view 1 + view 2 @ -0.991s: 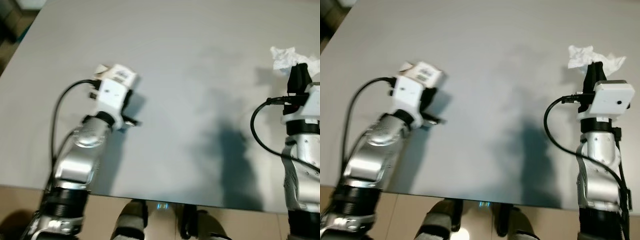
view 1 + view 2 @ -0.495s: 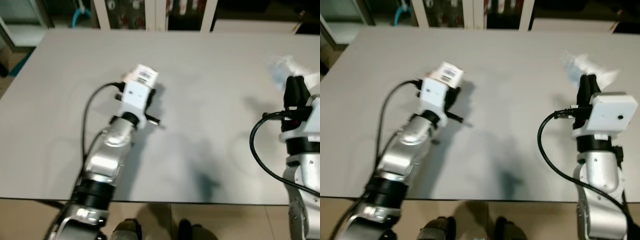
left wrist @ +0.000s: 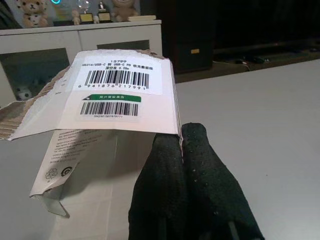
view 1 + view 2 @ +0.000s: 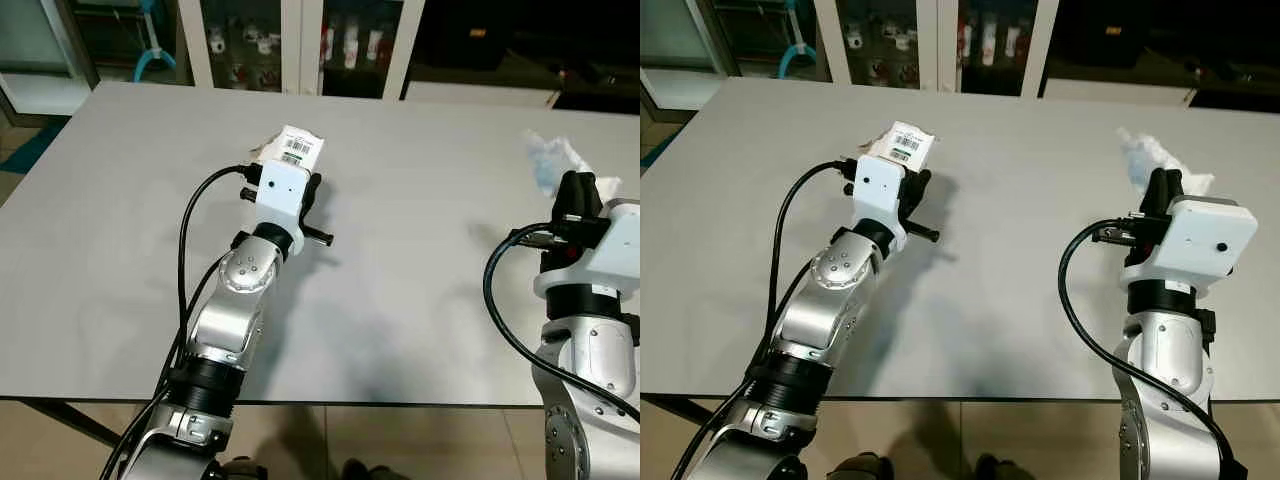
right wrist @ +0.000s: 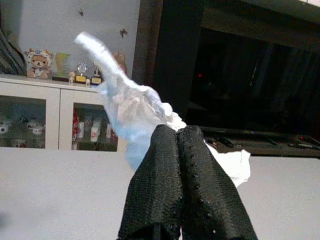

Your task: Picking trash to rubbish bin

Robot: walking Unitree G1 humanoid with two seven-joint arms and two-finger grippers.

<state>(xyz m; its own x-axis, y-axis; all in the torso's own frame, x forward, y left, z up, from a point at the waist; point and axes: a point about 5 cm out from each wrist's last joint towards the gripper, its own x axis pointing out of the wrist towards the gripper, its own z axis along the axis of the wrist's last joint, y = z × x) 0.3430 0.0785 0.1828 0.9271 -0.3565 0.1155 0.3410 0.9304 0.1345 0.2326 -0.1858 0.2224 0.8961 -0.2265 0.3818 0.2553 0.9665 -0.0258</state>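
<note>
The left fingertips are hidden from my head cameras by the wrist camera block, so I read the grips from the wrist views: the left gripper [image 3: 181, 145] is pinched together on the edge of a torn cardboard box [image 3: 107, 107], the right gripper [image 5: 177, 137] closed on a crumpled tissue [image 5: 131, 107]. The left wrist view shows me the barcode labels and ragged edge. Over the grey table [image 4: 420, 230], the box's long axis points away from me; the tissue sticks upward.
</note>
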